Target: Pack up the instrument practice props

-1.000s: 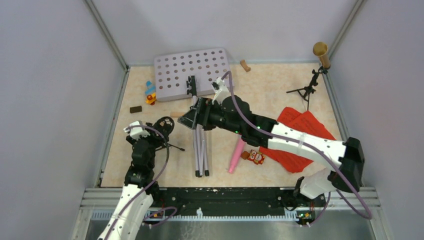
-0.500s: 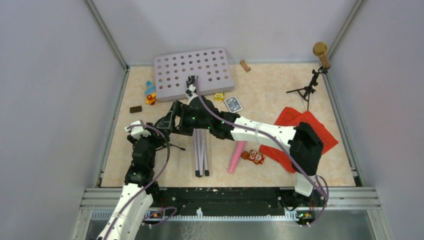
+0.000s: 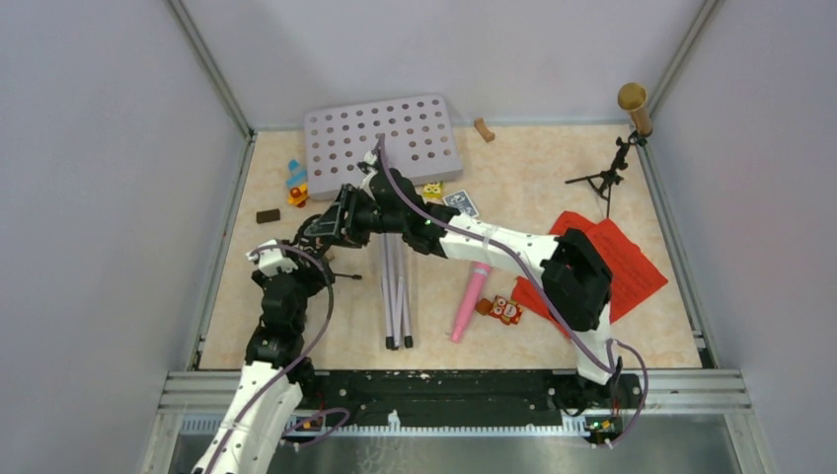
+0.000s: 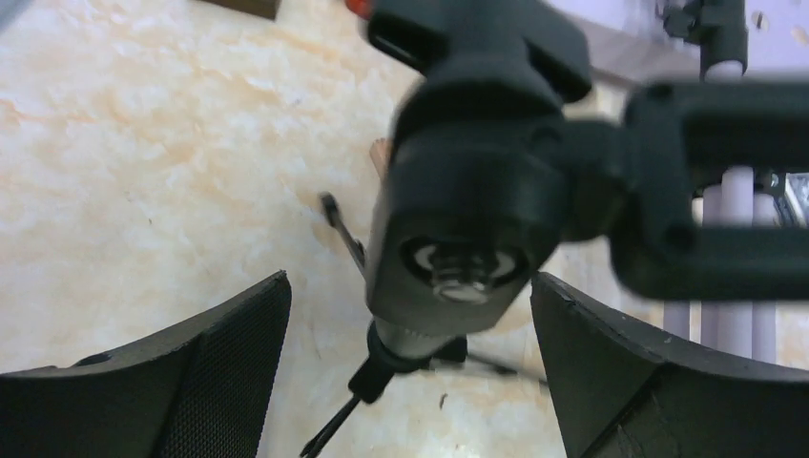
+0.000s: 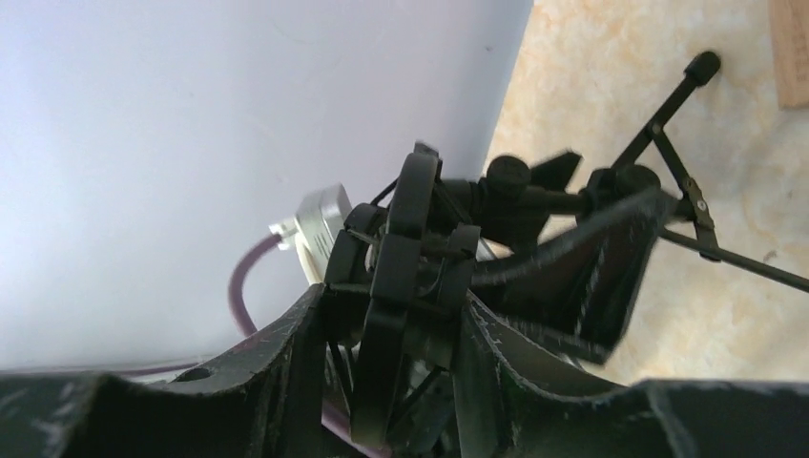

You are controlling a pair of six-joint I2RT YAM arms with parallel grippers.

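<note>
R gripper [image 5: 393, 315] reaches across to the table's 9 o'clock side, fingers clamped either side of the ring clip atop the small black mic tripod [image 4: 467, 191]. L gripper [image 4: 410, 286] sits just below it, jaws wide apart, tripod head between them w/o contact.

Around: silver tripod pole [image 3: 395, 296] lies just at 3 o'clock of the tripod, long axis 12–6. R arm crosses its top end and the near edge of the grey punched tray [image 3: 385, 138] at 12. Card deck [image 3: 461, 204] is just beside the arm at 2. Brown block [image 3: 267, 215] and colourful toy [image 3: 296, 183] at 11. Pink mic [image 3: 468, 301] at 4, well apart.

Tripod: all black, blurred in L wrist view, round head w/ silver screw, thin splayed legs. Head faces the cams. Stem drops away to 7 o'clock in L wrist view; legs fan to 1–3 in R wrist view. Can't tell if the feet touch the tabletop.
</note>
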